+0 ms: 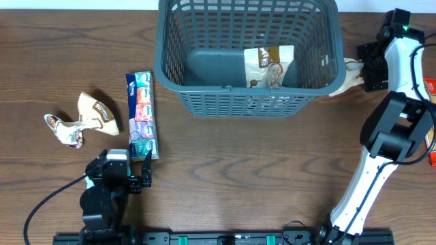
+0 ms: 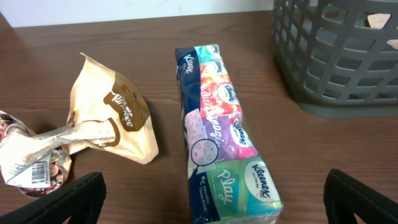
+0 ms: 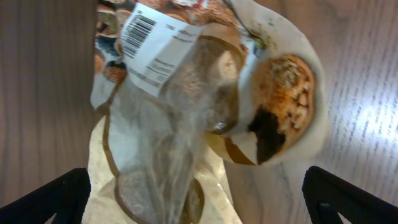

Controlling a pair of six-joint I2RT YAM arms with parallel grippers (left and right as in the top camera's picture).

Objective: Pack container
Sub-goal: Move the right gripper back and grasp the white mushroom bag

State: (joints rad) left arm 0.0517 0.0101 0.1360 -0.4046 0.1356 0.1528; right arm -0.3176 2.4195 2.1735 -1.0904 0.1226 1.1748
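Observation:
The container, a large dark grey lattice basket (image 1: 178, 51), stands at the back centre, and its corner shows in the left wrist view (image 2: 336, 56). A brown and white snack packet (image 1: 269, 64) lies inside it. My right gripper (image 1: 364, 71) is open just right of the basket, its fingers (image 3: 199, 205) wide apart either side of a cream snack packet (image 1: 346, 76) that fills the right wrist view (image 3: 186, 124). My left gripper (image 1: 126, 170) is open at the near end of a long Kleenex tissue pack (image 1: 142, 114), whose end lies between the fingers (image 2: 217, 208) in the left wrist view (image 2: 221, 124).
A tan snack packet (image 1: 97, 112), twisted in the middle (image 1: 63, 129), lies left of the tissue pack, also in the left wrist view: tan (image 2: 115, 112), crumpled (image 2: 28, 162). Red items (image 1: 429, 85) sit at the table's right edge.

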